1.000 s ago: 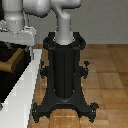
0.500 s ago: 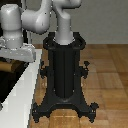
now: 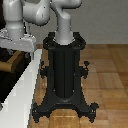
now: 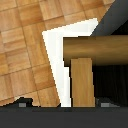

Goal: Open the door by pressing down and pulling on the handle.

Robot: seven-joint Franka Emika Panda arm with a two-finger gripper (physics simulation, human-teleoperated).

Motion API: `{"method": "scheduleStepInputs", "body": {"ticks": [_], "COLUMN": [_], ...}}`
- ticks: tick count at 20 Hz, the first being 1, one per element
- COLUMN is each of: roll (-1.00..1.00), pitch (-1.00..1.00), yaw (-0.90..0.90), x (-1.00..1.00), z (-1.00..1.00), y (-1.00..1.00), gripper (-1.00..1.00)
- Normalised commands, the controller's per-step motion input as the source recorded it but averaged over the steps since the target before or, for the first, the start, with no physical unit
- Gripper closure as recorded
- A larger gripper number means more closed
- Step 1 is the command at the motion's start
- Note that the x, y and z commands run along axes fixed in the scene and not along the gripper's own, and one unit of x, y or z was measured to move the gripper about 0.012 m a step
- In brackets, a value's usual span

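A Franka Panda arm [image 3: 35, 12] reaches toward the upper left of the exterior view, its gripper [image 3: 17, 42] low at the left edge, just above the tan handle [image 3: 11, 62], which sticks out from the dark door [image 3: 7, 82] set in a pale frame [image 3: 25, 87]. The black robot pedestal [image 3: 64, 75] stands at the centre on a wooden floor [image 3: 110, 70]. In the wrist view the handle [image 4: 95, 47] fills the centre right over the white frame corner [image 4: 57, 55]; the fingers are spread.
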Motion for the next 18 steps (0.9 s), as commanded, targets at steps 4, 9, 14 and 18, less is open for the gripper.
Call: {"method": "scheduleStepInputs", "body": {"ticks": [4,9,14,18], "roll": [0.00,0.00,0.00,0.00], "pitch": [0.00,0.00,0.00,0.00], "yaw": [0.00,0.00,0.00,0.00], "x": [0.00,0.00,0.00,0.00], "z": [0.00,-0.40,-0.20,0.00], "y": [-0.50,-0.20,-0.40,0.00], "gripper": [-1.00,-1.00,-1.00,1.00]}}
